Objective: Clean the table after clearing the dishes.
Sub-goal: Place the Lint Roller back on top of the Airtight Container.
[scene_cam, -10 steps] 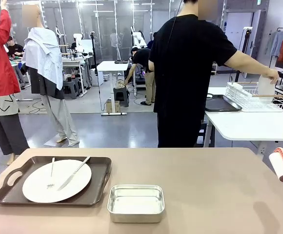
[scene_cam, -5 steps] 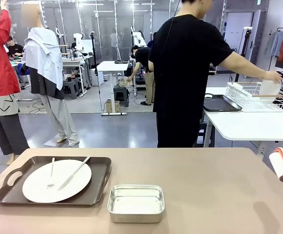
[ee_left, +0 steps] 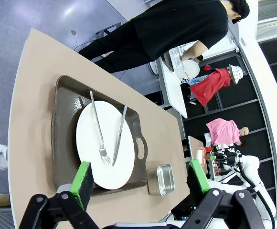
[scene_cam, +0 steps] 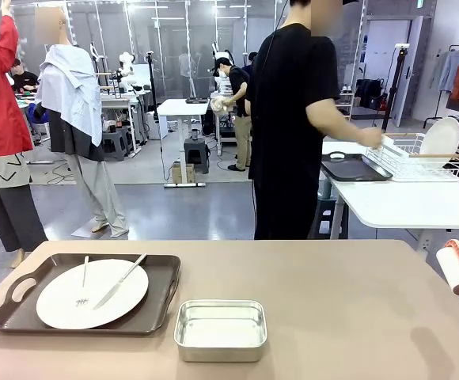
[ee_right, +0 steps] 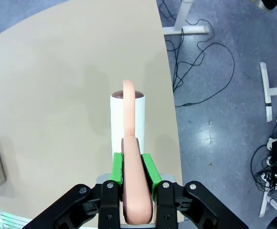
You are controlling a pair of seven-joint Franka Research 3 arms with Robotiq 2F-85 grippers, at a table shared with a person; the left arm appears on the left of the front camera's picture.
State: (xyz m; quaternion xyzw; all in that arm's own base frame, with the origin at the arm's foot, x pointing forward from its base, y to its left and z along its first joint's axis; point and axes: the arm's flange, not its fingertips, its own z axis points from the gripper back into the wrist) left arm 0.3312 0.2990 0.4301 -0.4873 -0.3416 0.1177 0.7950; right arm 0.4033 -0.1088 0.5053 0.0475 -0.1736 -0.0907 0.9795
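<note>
No legible text, label, brand or number is found in any view. No print can be made out on the plate (scene_cam: 123,299), tray (scene_cam: 160,294), steel pan (scene_cam: 220,329) or lint roller (scene_cam: 457,271).

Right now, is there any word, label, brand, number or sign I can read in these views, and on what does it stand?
None can be read.
The tray, plate, pan and roller show no print.
Whether the far-off gear in the room behind carries any lettering cannot be told: it is too small and blurred.
</note>
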